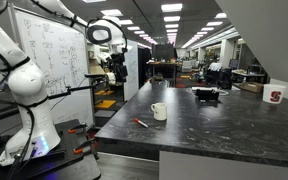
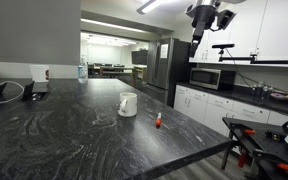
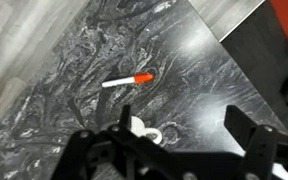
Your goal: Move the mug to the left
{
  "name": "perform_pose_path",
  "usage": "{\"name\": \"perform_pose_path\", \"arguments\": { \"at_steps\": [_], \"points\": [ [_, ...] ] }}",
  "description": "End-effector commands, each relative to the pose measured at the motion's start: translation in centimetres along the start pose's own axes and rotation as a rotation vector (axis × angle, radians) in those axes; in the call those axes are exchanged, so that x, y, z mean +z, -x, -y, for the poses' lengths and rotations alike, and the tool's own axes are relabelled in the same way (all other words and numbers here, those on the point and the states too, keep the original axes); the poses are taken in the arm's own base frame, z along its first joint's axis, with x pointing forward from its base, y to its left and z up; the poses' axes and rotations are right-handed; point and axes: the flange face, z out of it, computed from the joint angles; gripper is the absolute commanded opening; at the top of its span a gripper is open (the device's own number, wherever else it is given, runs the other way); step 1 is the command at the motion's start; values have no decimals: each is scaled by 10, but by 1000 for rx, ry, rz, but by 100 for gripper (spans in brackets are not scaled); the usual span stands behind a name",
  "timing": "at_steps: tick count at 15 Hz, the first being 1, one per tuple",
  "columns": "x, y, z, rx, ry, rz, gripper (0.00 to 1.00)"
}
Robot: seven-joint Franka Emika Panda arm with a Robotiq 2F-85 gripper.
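A short, cylindrical white ceramic mug (image 1: 159, 111) with a side handle stands upright on the glossy, dark marbled countertop (image 1: 219, 130), mid-frame in both exterior views. A slim white marker (image 3: 129, 79) with a red cap lies near it. The gripper (image 3: 164, 138) hangs well above, jaws spread wide and holding nothing. In the wrist view the mug shows at bottom centre between them. Bare counter surrounds the mug, and the counter's edge lies beyond the marker.

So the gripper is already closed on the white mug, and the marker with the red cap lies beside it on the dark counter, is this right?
Not quite. The gripper hangs high above the counter and does not touch the white mug, which stands free, as an exterior view shows. The marker with the red cap does lie beside the mug.
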Motion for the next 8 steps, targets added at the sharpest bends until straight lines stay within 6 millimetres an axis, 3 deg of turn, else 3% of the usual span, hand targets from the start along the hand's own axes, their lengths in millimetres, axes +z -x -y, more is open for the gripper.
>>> {"name": "perform_pose_path", "arguments": {
  "at_steps": [1, 3, 8],
  "points": [
    [37, -70, -16, -66, 8, 64, 100],
    [63, -114, -20, -71, -3, 67, 100],
    [134, -214, -32, 111, 41, 2, 100]
  ]
}}
